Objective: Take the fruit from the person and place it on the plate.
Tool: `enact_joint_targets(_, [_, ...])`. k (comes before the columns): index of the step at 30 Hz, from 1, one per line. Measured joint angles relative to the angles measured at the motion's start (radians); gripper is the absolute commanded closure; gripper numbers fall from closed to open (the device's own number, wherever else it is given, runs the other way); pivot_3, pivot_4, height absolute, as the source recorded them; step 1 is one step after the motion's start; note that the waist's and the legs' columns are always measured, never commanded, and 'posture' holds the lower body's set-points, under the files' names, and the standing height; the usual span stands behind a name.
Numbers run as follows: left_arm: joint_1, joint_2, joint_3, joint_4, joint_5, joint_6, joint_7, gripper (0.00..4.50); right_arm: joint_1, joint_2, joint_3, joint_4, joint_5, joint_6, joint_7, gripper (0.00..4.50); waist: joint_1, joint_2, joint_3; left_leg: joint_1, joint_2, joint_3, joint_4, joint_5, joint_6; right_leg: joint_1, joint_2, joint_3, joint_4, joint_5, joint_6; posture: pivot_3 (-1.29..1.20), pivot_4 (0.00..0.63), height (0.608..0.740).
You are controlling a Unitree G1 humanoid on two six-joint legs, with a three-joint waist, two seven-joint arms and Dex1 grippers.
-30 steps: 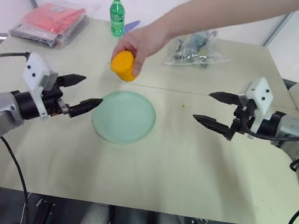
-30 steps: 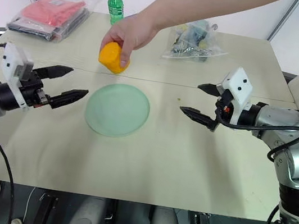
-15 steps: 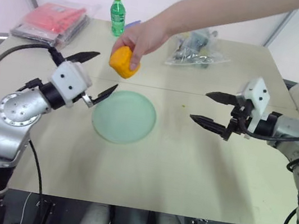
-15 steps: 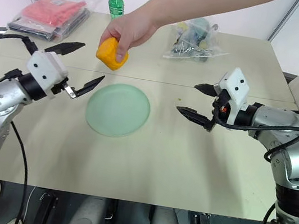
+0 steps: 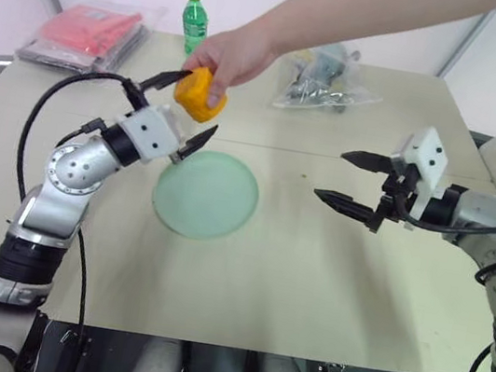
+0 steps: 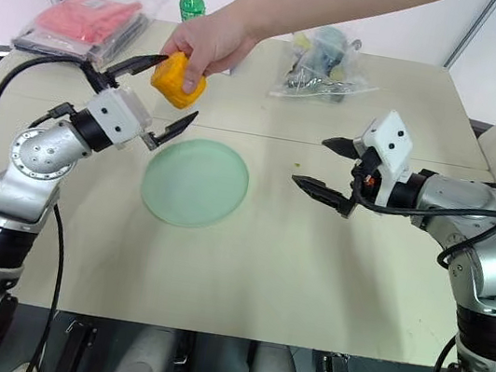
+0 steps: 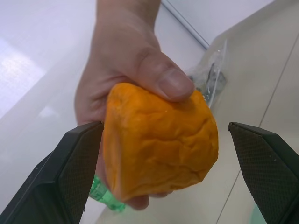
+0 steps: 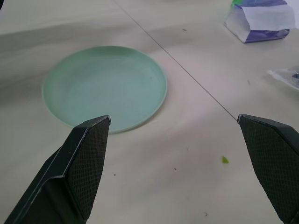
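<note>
Bright even light, soft shadows on table (image 5: 308,281), wrist views w/ blurred backgrounds

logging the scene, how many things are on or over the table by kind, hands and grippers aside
fruit: 1, held over the table
plate: 1
green bottle: 1
red packet: 1
clear bag: 1
blue and white pack: 1
total: 6

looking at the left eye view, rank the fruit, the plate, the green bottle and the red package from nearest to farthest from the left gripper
1. The fruit, between the open left gripper's fingers, in the person's hand.
2. The plate, just below and toward the table's middle.
3. The green bottle, at the far edge.
4. The red package, far left corner.
</note>
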Motion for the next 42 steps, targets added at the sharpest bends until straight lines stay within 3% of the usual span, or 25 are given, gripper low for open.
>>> enact_joint_targets(9, [-0.037,-0.034,-0.019,0.072,0.076,-0.084,0.042,0.00,0.001,0.000,-0.009,-0.006,0.001,0.012,-0.017,0.04,0.012,0.000,0.000,0.000,0.000,0.000,0.001,0.000,0.000,0.000,0.000,0.000,0.000,0.000,0.000,0.00,0.150,0.731])
enact_joint_targets(14, [-0.036,-0.039,-0.026,0.078,0.083,-0.104,0.042,2.35,0.006,0.000,-0.011,-0.022,0.006,0.014,-0.024,0.00,0.015,0.000,0.000,0.000,0.000,0.000,0.001,0.000,0.000,0.000,0.000,0.000,0.001,0.000,0.000,0.00,0.150,0.731])
enact_joint_targets(15, [-0.036,-0.039,-0.026,0.078,0.084,-0.108,0.042,2.48,0.006,0.000,-0.011,-0.022,0.009,0.014,-0.025,0.00,0.015,0.000,0.000,0.000,0.000,0.000,0.001,0.000,0.000,0.000,0.000,0.000,0.001,0.000,0.000,0.00,0.150,0.731])
enact_joint_targets(26, [-0.036,-0.040,-0.026,0.078,0.094,-0.111,0.055,2.48,0.006,0.000,-0.011,-0.023,0.019,0.015,-0.036,0.00,0.015,0.000,0.000,0.000,0.000,0.000,0.001,0.000,0.000,0.000,0.000,0.000,0.001,0.000,0.000,0.00,0.150,0.731])
enact_joint_targets(29, [-0.023,-0.042,-0.023,0.060,0.040,-0.058,0.025,2.48,0.006,0.000,-0.011,-0.023,0.019,0.016,-0.038,0.00,0.015,0.000,0.000,0.000,0.000,0.000,0.001,0.000,0.000,0.000,0.000,0.000,0.001,0.000,0.000,0.00,0.150,0.731])
enact_joint_targets(36, [0.091,0.031,0.054,-0.191,-0.386,0.473,-0.189,2.48,0.045,-0.078,-0.013,-0.038,0.003,0.019,-0.009,0.00,0.011,0.000,0.000,0.000,0.000,-0.001,0.001,0.000,0.000,0.000,0.000,0.000,0.002,0.000,0.000,0.00,0.150,0.731])
enact_joint_targets(39, [0.103,0.040,0.062,-0.248,-0.485,0.618,-0.206,2.48,0.056,-0.078,-0.013,-0.054,0.000,0.019,-0.005,0.00,0.013,0.000,0.000,0.001,0.000,-0.001,0.001,0.000,0.000,0.000,0.000,0.000,0.002,0.000,0.000,0.00,0.150,0.731])
enact_joint_targets(42, [0.099,-0.011,0.068,-0.269,-0.538,0.710,-0.170,2.48,0.067,-0.076,-0.012,-0.072,0.000,0.019,-0.007,0.00,0.016,0.000,0.000,0.000,0.000,-0.001,0.002,0.000,0.000,0.001,0.000,0.000,0.002,0.000,0.000,0.00,0.150,0.731])
